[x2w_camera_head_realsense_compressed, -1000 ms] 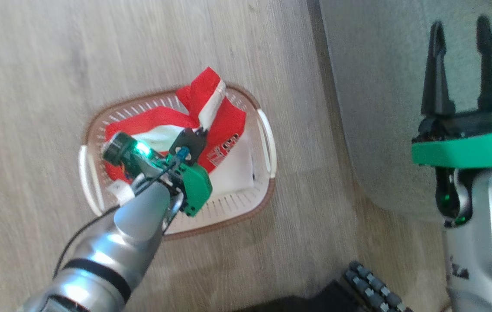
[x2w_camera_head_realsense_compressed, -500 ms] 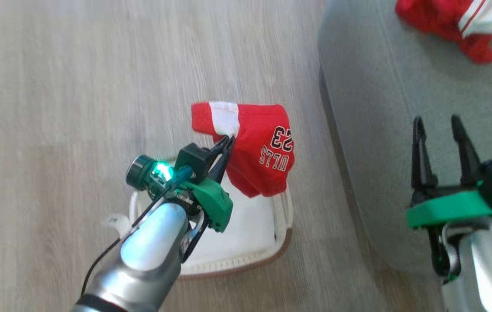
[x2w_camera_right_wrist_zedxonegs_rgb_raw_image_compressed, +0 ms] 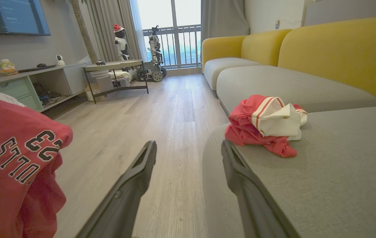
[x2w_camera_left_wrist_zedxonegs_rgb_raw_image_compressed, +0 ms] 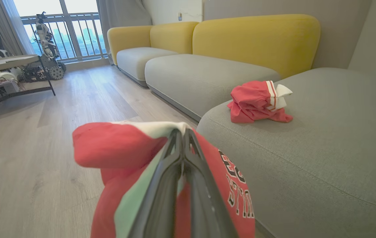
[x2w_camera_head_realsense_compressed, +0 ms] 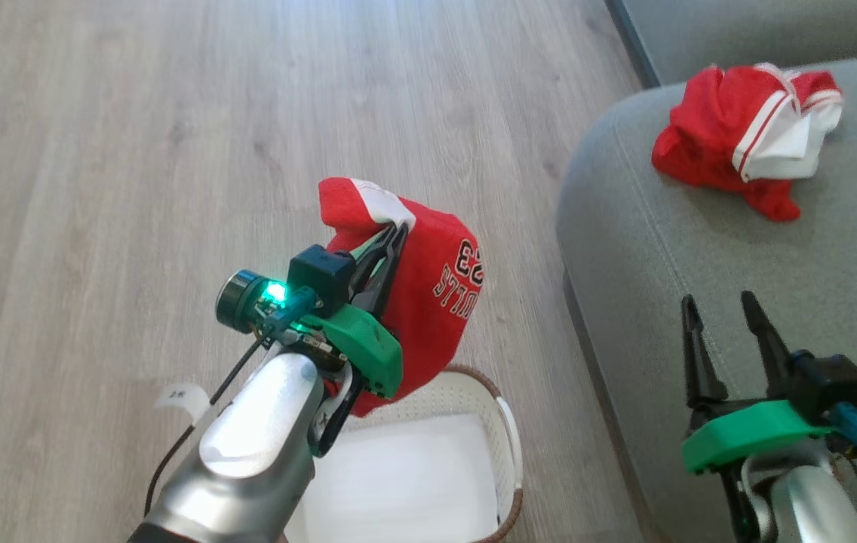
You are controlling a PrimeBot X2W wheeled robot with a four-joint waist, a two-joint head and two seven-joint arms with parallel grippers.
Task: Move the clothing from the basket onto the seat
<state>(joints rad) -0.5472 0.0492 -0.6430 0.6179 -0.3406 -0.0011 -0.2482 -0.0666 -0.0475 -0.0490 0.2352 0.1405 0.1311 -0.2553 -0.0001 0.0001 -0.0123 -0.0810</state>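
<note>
We are holding the numbered garment pinched in our left gripper above the basket, right gripper gaping empty, and judging it best carried high and well over the seat before releasing.

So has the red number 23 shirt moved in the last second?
Yes. The shirt lay inside the basket; now it hangs from the left gripper, lifted up out of the basket.
</note>
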